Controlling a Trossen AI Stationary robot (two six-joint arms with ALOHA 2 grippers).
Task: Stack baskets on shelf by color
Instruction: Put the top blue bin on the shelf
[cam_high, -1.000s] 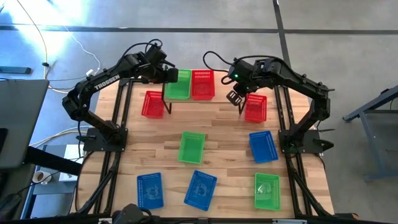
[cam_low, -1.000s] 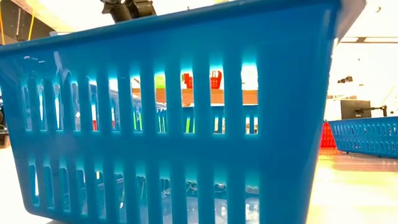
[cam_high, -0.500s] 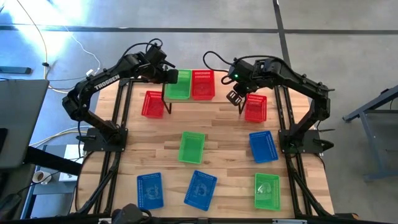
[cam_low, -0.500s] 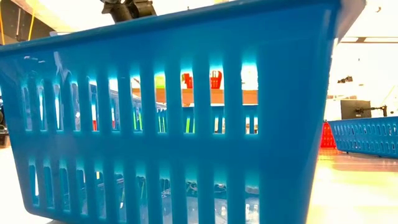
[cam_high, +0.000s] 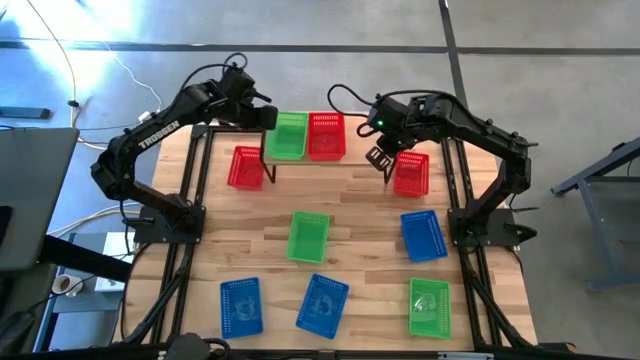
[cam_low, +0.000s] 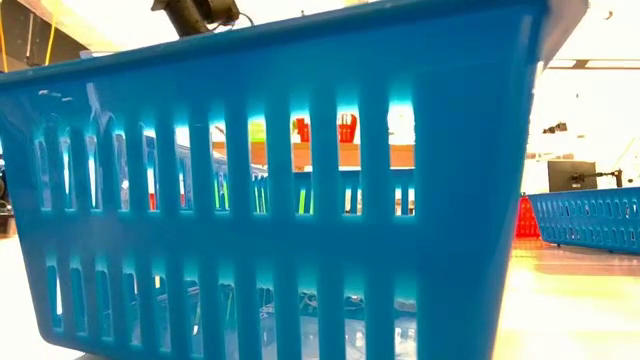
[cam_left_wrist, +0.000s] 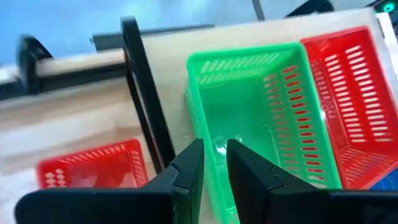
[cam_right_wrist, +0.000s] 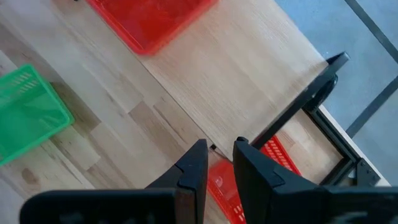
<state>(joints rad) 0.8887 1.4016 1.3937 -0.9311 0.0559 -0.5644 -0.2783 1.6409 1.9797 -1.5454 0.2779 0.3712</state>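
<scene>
The shelf (cam_high: 352, 160) stands at the table's far edge and carries a green basket (cam_high: 288, 135) and a red basket (cam_high: 326, 135) side by side on their bottoms. My left gripper (cam_left_wrist: 214, 155) hovers at the green basket's left wall, its fingers a narrow gap apart. Right of the shelf, my right gripper (cam_right_wrist: 221, 158) hovers empty above another red basket (cam_high: 411, 172). A third red basket (cam_high: 245, 167) sits on the table left of the shelf. Green and blue baskets lie nearer the front. My left gripper has its fingers above the green basket's left wall rim (cam_left_wrist: 208, 163), coming slanting down from the table's left; they do not touch it. My right gripper has nothing between its two fingers, slanting down from above. The fingers touch no basket. The red basket stands on the table well below the gripper.
On the table stand a green basket (cam_high: 308, 236), a blue basket (cam_high: 423, 235), two blue baskets (cam_high: 240, 305) (cam_high: 322, 302) and a green basket (cam_high: 429, 306) near the front. The shelf's black leg (cam_right_wrist: 292, 118) is close to my right gripper. A blue basket (cam_low: 280, 200) fills the low view.
My left gripper has drawn back a little toward the table's left edge and risen, rolling slightly, from over the green basket's left part to its left rim. The green basket has stayed in place on the shelf. My right gripper has kept still.
</scene>
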